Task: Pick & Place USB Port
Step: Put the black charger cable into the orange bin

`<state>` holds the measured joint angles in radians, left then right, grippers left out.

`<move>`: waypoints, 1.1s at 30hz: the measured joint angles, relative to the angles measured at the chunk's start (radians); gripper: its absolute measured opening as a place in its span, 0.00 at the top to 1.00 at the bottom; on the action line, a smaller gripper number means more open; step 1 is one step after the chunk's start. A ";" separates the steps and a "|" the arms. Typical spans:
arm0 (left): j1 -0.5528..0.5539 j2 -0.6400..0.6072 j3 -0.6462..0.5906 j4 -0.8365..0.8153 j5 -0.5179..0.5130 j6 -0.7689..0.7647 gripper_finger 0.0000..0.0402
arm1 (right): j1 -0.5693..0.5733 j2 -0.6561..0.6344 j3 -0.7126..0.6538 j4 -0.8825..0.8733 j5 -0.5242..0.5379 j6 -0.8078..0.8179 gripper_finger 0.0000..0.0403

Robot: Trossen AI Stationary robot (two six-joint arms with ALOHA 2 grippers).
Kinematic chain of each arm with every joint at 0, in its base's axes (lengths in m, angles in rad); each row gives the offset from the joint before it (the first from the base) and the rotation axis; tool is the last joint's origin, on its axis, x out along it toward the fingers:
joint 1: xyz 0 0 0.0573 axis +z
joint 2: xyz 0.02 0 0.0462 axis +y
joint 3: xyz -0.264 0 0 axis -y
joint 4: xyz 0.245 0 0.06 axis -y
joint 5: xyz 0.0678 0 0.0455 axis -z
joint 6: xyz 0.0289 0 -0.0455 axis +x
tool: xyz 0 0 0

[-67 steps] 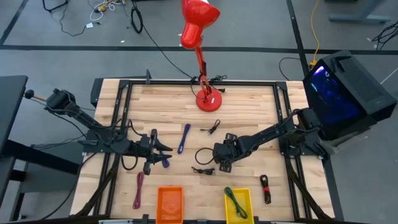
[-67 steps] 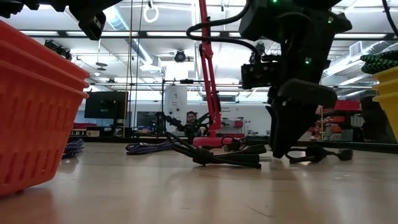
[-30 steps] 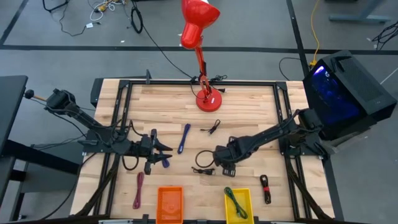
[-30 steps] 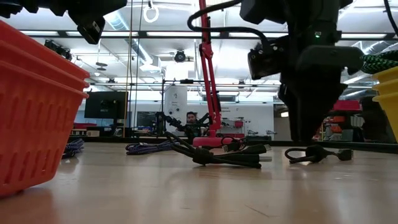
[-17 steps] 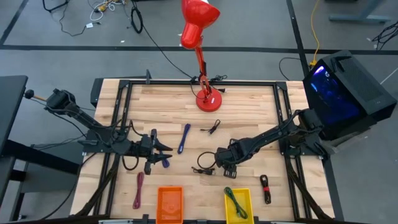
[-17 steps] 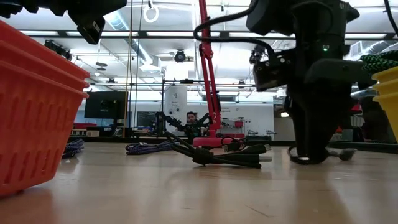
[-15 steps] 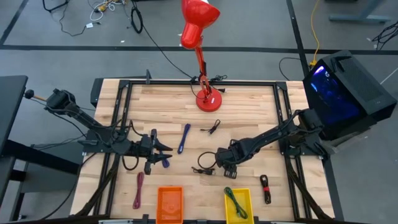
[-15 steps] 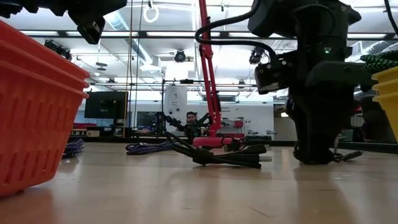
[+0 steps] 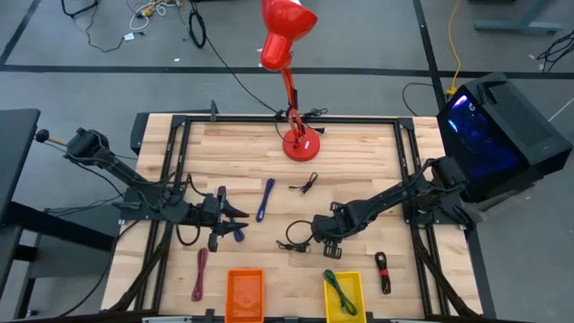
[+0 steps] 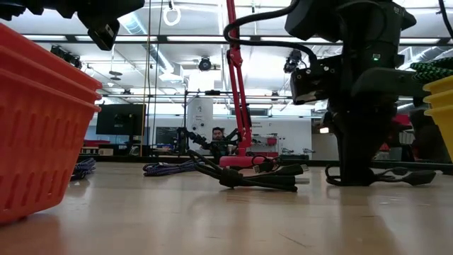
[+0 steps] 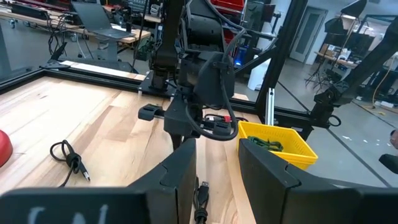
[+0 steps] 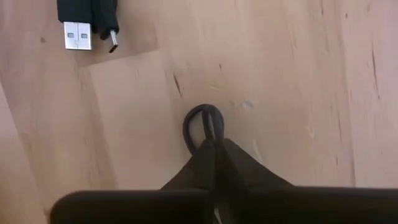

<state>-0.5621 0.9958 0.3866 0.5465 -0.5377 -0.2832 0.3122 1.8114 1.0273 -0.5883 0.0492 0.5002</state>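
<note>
right gripper (image 9: 325, 235) down at the wooden table (image 9: 359, 170), low near its front middle, fingers (image 12: 214, 158) pressed together and pinching a loop of the black usb cable (image 9: 296, 237). in the right wrist view, cable loop (image 12: 203, 127) poking out just past the fingertips, flat on the wood; usb plugs (image 12: 87, 23) lying a little apart from it. in the low view, right gripper (image 10: 352, 166) standing upright with its tip at the tabletop, a coiled black cable (image 10: 248, 173) lying just beside it.

left gripper (image 9: 235, 217) parked above the table's left half, fingers (image 11: 181, 174) spread, high over a blue cable (image 9: 237, 232).

yellow basket (image 9: 342, 296) at the front edge near the right gripper, holding a green cable (image 9: 339, 291); orange basket (image 9: 244, 294) beside it to the left. purple cable (image 9: 200, 274) left of the orange basket, longer blue cable (image 9: 265, 199) mid-table, small black cable (image 9: 308, 184) beyond it, red-and-black cable (image 9: 383, 271) right of the yellow basket. red desk lamp (image 9: 289, 63) standing at the far edge.
</note>
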 joint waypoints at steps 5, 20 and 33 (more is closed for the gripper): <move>0.000 0.000 0.000 0.001 0.000 -0.002 0.69 | -0.002 -0.013 0.057 -0.103 0.035 -0.020 0.99; 0.021 0.000 -0.001 0.065 -0.035 0.016 0.69 | 0.000 -0.278 0.429 -0.157 0.426 -0.216 1.00; 0.159 0.071 0.007 0.388 0.224 0.220 0.69 | 0.047 -0.268 0.430 0.470 0.273 -0.557 1.00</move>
<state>-0.4032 1.0668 0.3933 0.9340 -0.3141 -0.0627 0.3595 1.5431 1.4569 -0.1180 0.3223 -0.0571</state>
